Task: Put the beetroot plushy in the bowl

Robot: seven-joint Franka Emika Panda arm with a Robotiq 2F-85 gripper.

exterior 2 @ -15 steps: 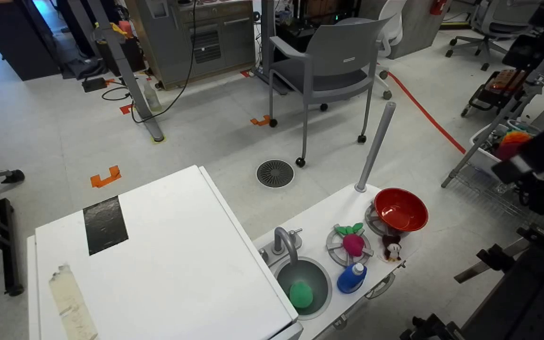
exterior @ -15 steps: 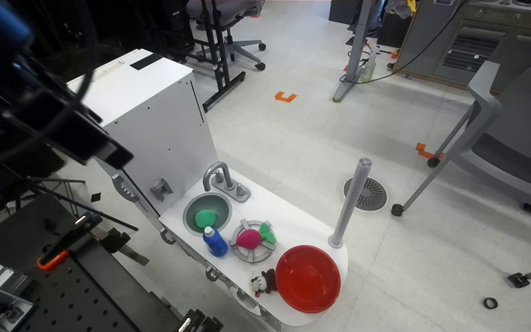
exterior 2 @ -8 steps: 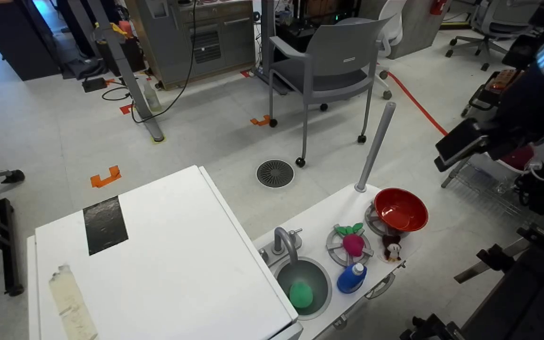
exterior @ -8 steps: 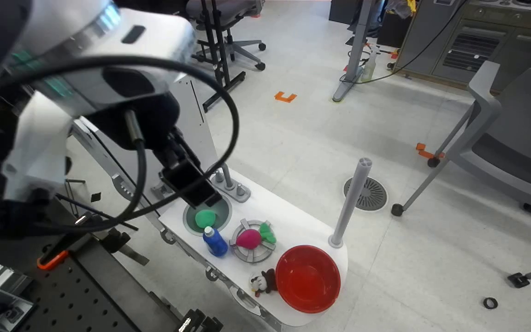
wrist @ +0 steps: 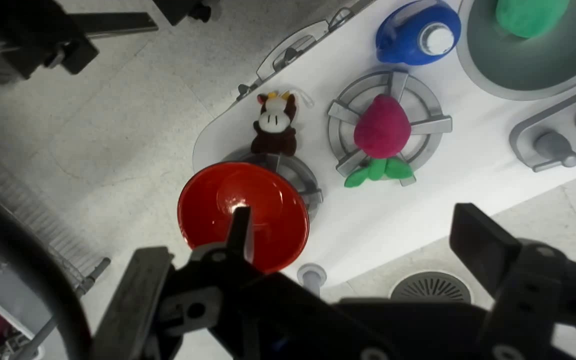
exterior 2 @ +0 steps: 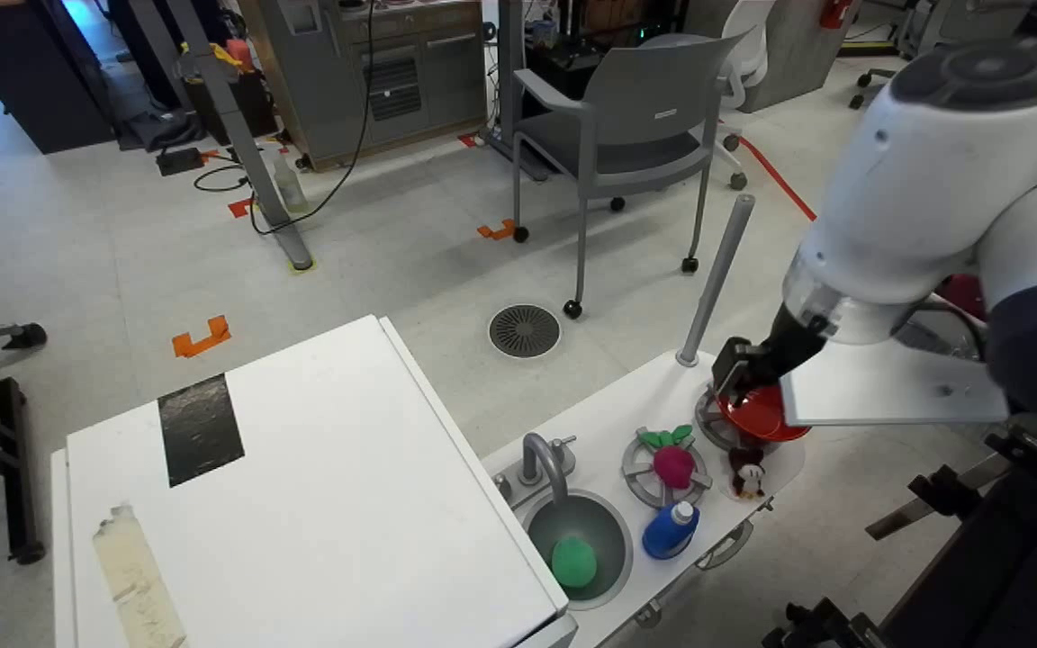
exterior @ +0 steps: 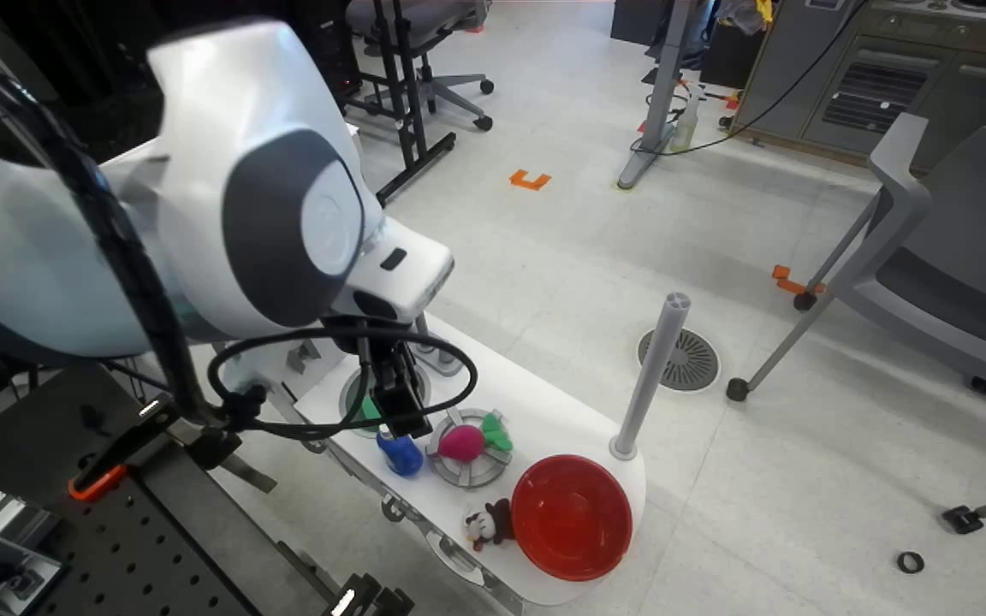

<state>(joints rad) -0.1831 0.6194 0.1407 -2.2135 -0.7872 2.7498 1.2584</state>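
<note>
The beetroot plushy (exterior: 462,443) is magenta with green leaves and lies on a grey burner ring of the white counter. It also shows in an exterior view (exterior 2: 673,467) and in the wrist view (wrist: 382,127). The large red bowl (exterior: 573,518) stands upright over another burner at the counter's rounded end. It shows in the wrist view (wrist: 273,195) and, partly covered by the arm, in an exterior view (exterior 2: 757,416). My gripper (wrist: 354,220) is open and empty, above the counter, with its fingers wide apart. In the wrist view one finger overlaps the bowl; the plushy lies beyond the fingertips.
A blue bottle (wrist: 418,32) stands beside the plushy's burner. A cow toy (wrist: 274,125) lies next to the bowl. A sink (exterior 2: 604,531) holds a green item (exterior 2: 574,562); a faucet (exterior 2: 544,463) stands beside it. A grey post (exterior: 651,376) rises at the counter's edge.
The arm has swung in over the counter, and the gripper has come down and forward toward the burners. The plushy, the bowl and the other things have not moved.
</note>
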